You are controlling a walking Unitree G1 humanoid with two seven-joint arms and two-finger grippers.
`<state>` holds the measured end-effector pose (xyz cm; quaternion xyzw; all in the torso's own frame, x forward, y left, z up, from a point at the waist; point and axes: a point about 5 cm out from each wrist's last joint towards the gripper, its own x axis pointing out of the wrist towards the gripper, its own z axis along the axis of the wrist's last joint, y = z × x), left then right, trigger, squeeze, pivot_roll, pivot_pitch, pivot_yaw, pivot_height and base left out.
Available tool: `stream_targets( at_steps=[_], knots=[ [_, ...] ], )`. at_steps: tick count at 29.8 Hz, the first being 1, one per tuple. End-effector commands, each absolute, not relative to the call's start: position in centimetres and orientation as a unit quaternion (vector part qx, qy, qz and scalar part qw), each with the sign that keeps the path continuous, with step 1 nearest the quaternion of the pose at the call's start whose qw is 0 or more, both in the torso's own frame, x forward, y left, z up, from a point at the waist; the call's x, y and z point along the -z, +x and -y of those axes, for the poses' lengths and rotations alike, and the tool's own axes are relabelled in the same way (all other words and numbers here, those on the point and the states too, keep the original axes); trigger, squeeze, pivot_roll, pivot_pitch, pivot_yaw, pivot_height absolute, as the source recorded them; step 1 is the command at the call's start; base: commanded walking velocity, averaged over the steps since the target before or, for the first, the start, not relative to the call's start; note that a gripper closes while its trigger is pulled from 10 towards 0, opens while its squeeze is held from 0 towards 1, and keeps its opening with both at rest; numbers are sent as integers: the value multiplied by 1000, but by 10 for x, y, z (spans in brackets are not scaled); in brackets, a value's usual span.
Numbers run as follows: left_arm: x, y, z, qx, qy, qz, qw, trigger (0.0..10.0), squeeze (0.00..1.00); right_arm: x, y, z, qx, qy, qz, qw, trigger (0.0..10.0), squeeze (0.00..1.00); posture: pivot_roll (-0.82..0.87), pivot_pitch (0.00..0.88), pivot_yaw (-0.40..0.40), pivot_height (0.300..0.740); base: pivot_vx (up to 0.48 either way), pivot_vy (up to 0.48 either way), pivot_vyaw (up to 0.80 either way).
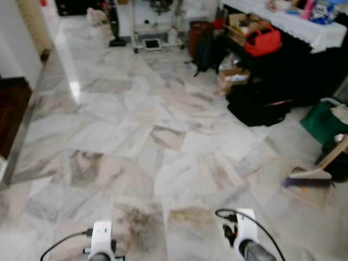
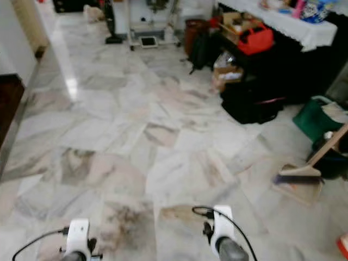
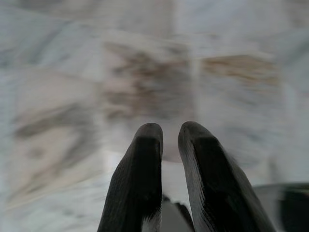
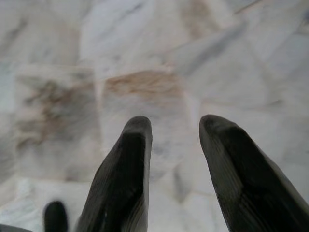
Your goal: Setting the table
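**A:** Where is the tableware we are meant to lay out?

**B:** None can be made out from here. The nearest candidate is the worktop [image 1: 304, 27] with the white cloth, well beyond the black bags [image 1: 255, 103] that sit on the marble floor [image 1: 136, 136] in front of it. There are coloured packets and bottles on top, too blurred to name. Whether any plates or cutlery lie among them, I cannot tell.

**A:** So how would the pieces handle?

**B:** Only a judgement, since nothing is in reach: plates and glasses would likely be rigid, smooth and breakable, so a grip on a rim or a thick edge suits them better than a pinch on a flat glazed face. Cutlery would be light and stiff, best taken mid-handle. The cloth's hanging edge could drag if snagged.

**A:** And the arms?

**B:** Both hang well above the floor, on the near side of those bags. The left gripper [image 3: 169, 140] has its fingers nearly together with just a thin gap, holding nothing. The right gripper [image 4: 174, 135] has its fingers clearly apart, also empty.

**A:** Anything in the way?

**B:** A broom and dustpan [image 1: 307, 176] lie on the floor, nearer the robot than the bags, beside a green bag [image 1: 321, 122].
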<state>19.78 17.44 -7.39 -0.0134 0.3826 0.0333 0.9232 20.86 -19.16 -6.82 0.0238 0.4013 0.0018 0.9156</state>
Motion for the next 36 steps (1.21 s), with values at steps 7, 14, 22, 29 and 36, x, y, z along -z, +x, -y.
stream_targets(
  at_steps=[7, 14, 22, 29, 36],
  knots=[
    [76, 194, -183, -40, -3, -391, 919, 10000, 0, 67, 213, 186, -9, 24, -399, 916, 10000, 0, -22, 0, -40, 740, 0, 0, -610],
    [76, 192, -183, -41, -3, -393, 919, 10000, 0, 68, 211, 185, -9, 23, -402, 915, 10000, 0, -22, 0, -41, 740, 0, 0, -607],
    [77, 192, -182, -39, -3, -394, 918, 10000, 0, 69, 210, 185, -9, 22, -404, 914, 10000, 0, -20, 0, -43, 740, 0, 0, -606],
    [76, 193, -180, -32, 4, -394, 919, 10000, 0, 68, 211, 185, -10, 21, -404, 914, 10000, 0, -18, 0, -45, 740, 0, 0, -606],
    [77, 193, -178, -27, 4, -395, 918, 10000, 0, 67, 212, 186, -10, 18, -404, 915, 10000, 0, -20, 0, -46, 740, 0, -357, -601]
  ],
)
